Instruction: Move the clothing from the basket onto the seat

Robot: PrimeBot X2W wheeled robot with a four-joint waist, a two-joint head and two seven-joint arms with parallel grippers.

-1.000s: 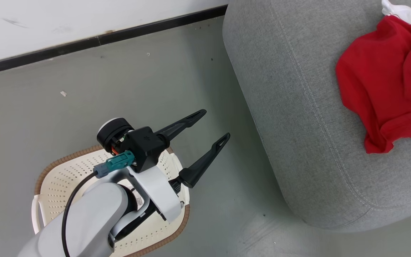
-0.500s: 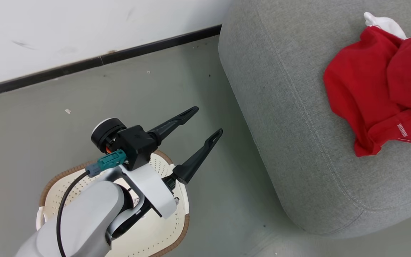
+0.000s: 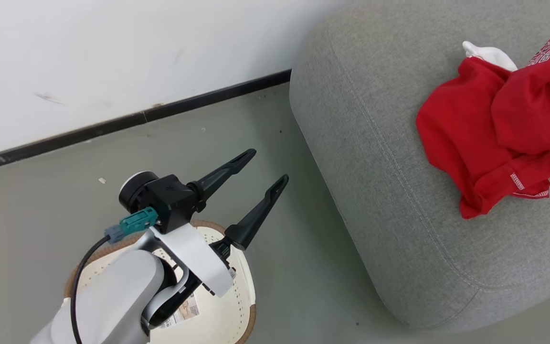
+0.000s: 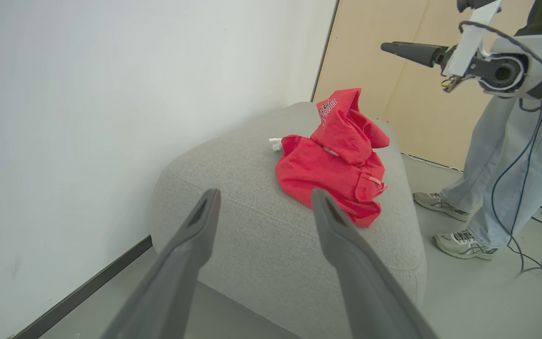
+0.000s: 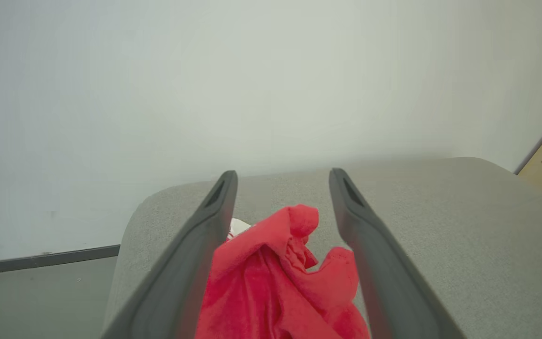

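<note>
Higher camera angle; clothing [image 3: 490, 129], seat [image 3: 375, 143] unmoved

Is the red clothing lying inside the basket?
No, the red clothing lies on top of the grey seat, while the basket stands on the floor beside it.

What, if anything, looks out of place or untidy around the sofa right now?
Nothing is damaged or spilled. The clothing lies in a crumpled heap on the seat, a white part poking out. A small pale scrap lies on the floor near the wall, and cables trail beside a person's feet.
</note>
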